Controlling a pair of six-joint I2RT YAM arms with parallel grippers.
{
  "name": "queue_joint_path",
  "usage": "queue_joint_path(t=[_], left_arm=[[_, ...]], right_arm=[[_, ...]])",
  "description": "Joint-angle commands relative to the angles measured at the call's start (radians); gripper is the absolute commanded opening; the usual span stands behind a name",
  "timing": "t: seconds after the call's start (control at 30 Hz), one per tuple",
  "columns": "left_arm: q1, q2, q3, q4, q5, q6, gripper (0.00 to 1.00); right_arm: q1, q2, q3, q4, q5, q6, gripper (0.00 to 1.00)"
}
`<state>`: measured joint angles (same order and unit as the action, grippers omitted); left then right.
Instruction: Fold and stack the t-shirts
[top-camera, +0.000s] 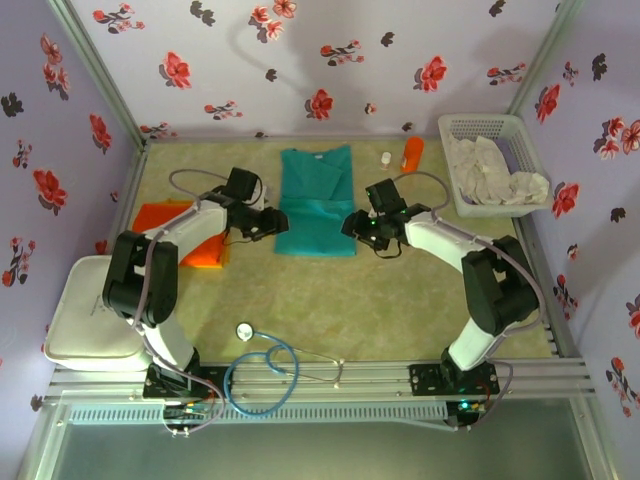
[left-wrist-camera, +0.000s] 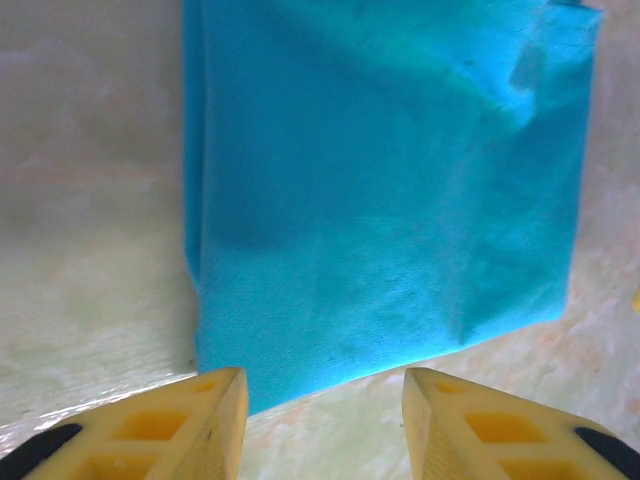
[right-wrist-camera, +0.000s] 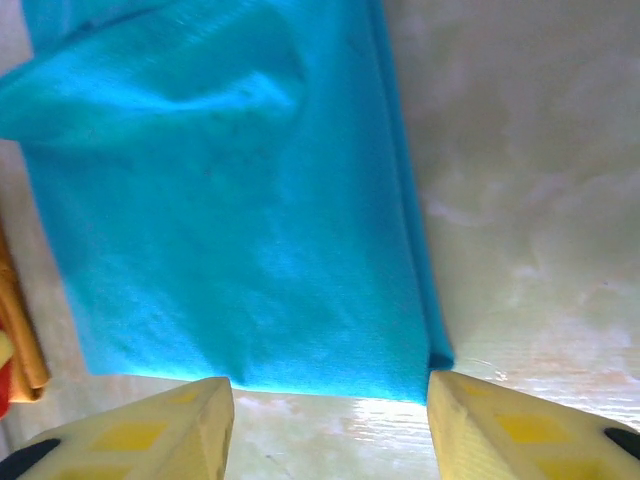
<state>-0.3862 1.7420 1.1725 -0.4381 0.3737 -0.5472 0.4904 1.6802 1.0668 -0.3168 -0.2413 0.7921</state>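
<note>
Left gripper (left-wrist-camera: 322, 376) hangs low over the table (top-camera: 400, 300), its yellow fingers (left-wrist-camera: 190, 425) spread with nothing between them; the near hem of the teal-green t-shirt (left-wrist-camera: 390, 200) lies just past their tips. The right gripper (right-wrist-camera: 330, 380) has its fingers (right-wrist-camera: 500, 430) spread as well, holding nothing, just short of the same hem at the shirt's near right corner.

Seen from above, with the table's middle as the clock's centre, a stethoscope (top-camera: 268, 362) with blue tubing lies at 6 o'clock on the near edge, well behind both grippers. A white tray (top-camera: 85, 310) sits at 8 o'clock, off the table's left side. The orange t-shirt (top-camera: 165, 215) lies folded at 9 o'clock, and the left arm reaches across part of it. The left gripper (top-camera: 268, 222) and right gripper (top-camera: 358, 226) flank the near corners of the teal-green t-shirt (top-camera: 315, 195), which lies folded lengthwise toward 12 o'clock. Beyond it, at 1 o'clock, an orange bottle (top-camera: 412, 152) stands beside a small white item too small to tell. At 2 o'clock a white basket (top-camera: 480, 125) holds crumpled white cloths (top-camera: 495, 172).
</note>
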Motion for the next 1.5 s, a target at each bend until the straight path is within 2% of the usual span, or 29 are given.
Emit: queue_joint_path(t=[0.0, 0.4, 0.67, 0.93, 1.2, 1.47], left_arm=[[-0.002, 0.051, -0.031, -0.032, -0.032, 0.023, 0.44], [-0.004, 0.161, -0.055, 0.041, 0.006, -0.004, 0.42], [-0.003, 0.154, -0.067, 0.055, 0.02, -0.011, 0.41], [-0.002, 0.146, -0.051, 0.042, 0.033, -0.008, 0.41], [0.024, 0.136, -0.042, 0.03, 0.084, 0.012, 0.49], [0.022, 0.196, -0.004, 0.039, 0.137, 0.006, 0.45]], right_arm=[[0.007, 0.048, -0.011, -0.048, 0.034, -0.017, 0.51], [0.007, 0.156, 0.002, -0.026, 0.04, -0.035, 0.42], [0.019, 0.165, -0.012, 0.053, -0.014, -0.033, 0.36], [0.039, 0.172, 0.02, 0.016, 0.001, -0.056, 0.31], [0.04, 0.171, 0.02, 0.015, -0.03, -0.08, 0.31], [0.042, 0.186, 0.023, 0.037, -0.037, -0.082, 0.2]])
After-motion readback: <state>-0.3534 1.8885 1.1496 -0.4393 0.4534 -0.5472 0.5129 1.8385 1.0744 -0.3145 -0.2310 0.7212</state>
